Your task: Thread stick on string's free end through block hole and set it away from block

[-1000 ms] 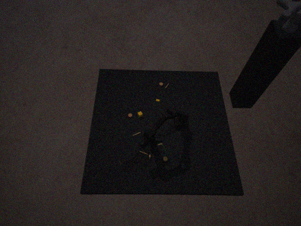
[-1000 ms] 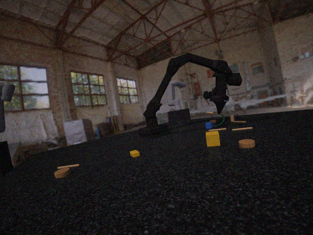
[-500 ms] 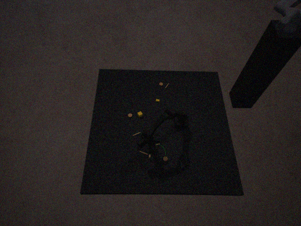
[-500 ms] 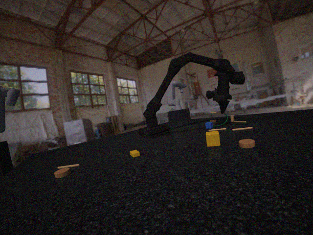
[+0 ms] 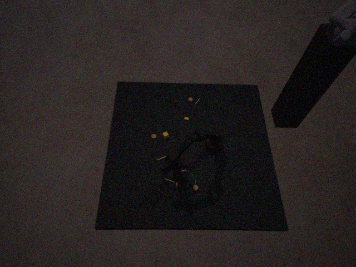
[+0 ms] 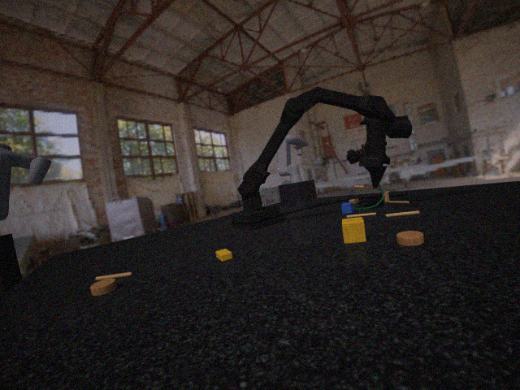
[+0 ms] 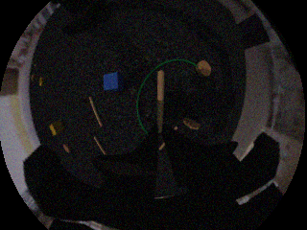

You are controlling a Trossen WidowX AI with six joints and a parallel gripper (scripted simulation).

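My gripper [image 6: 376,185] [image 7: 159,126] is shut on the string's stick. The stick [image 5: 183,170] [image 6: 359,186] [image 7: 160,86] is held level above the table; its far part sticks out past the fingers. The green string [image 5: 193,176] [image 6: 370,208] [image 7: 138,98] curves from near the fingers to the round button [image 5: 195,187] [image 6: 353,201] [image 7: 203,68] on the table. The small wooden block [image 5: 176,184] [image 6: 387,196] [image 7: 191,124] stands on the table, apart from the held stick. Its hole cannot be made out. The string is outside the block.
A loose stick [image 5: 169,180] [image 6: 399,201] lies close to the block. Two more sticks [image 6: 361,214] [image 6: 402,213] lie nearby. A blue cube [image 6: 347,207] [image 7: 112,81], yellow cube [image 5: 165,134] [image 6: 353,230] and loose disc [image 5: 153,136] [image 6: 410,237] stand farther off.
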